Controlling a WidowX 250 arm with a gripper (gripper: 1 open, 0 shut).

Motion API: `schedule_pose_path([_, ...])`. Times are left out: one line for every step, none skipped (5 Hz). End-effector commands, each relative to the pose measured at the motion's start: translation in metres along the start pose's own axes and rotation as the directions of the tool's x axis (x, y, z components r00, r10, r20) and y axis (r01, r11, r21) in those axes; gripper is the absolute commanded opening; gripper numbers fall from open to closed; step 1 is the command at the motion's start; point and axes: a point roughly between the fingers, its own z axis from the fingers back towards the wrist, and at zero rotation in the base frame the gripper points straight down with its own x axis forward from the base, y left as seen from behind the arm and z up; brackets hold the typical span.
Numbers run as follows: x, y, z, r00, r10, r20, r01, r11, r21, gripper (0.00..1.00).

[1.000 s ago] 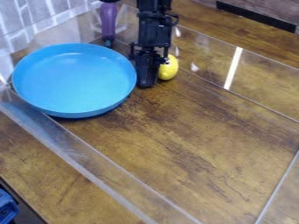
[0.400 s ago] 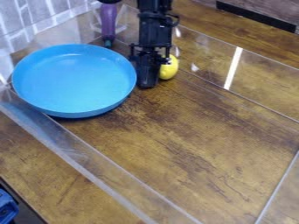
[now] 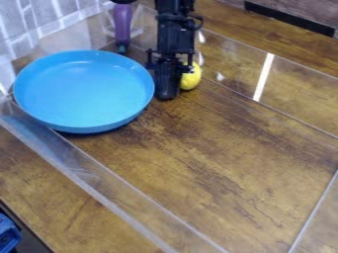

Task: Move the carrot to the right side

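Looking down on a dark wood table (image 3: 224, 168) w/ a clear plastic sheet over it. Black arm drops in from the top edge, pincer (image 3: 166, 91) low at the table surface, tips pressed together; can't tell from this angle if anything's pinched between them. Right beside it, on its right, sits a small yellow-orange lump, prob. the carrot (image 3: 192, 76), touching or nearly touching the pincer body, partly hidden behind it. Big blue bowl (image 3: 82, 91) on the left, its rim just beside the pincer. Purple object (image 3: 123, 22) stands behind near the tiled wall, too blurred to name.
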Motion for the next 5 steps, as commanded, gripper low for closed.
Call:
schedule_pose_path([-0.011,-0.022,0.044,0.995,-0.047,0.088,0.041,0.997,0.069,0.0])
schedule_pose_path([-0.011,-0.028,0.047,0.993,-0.101,0.067,0.095,0.992,0.085,0.0])
schedule_pose_path([-0.01,-0.034,0.048,0.987,-0.155,0.046,0.15,0.984,0.096,0.0])
schedule_pose_path([-0.015,-0.042,0.058,0.985,-0.166,0.044,0.161,0.982,0.101,0.0])
schedule_pose_path([-0.019,-0.05,0.068,0.984,-0.176,0.041,0.171,0.98,0.106,0.0])
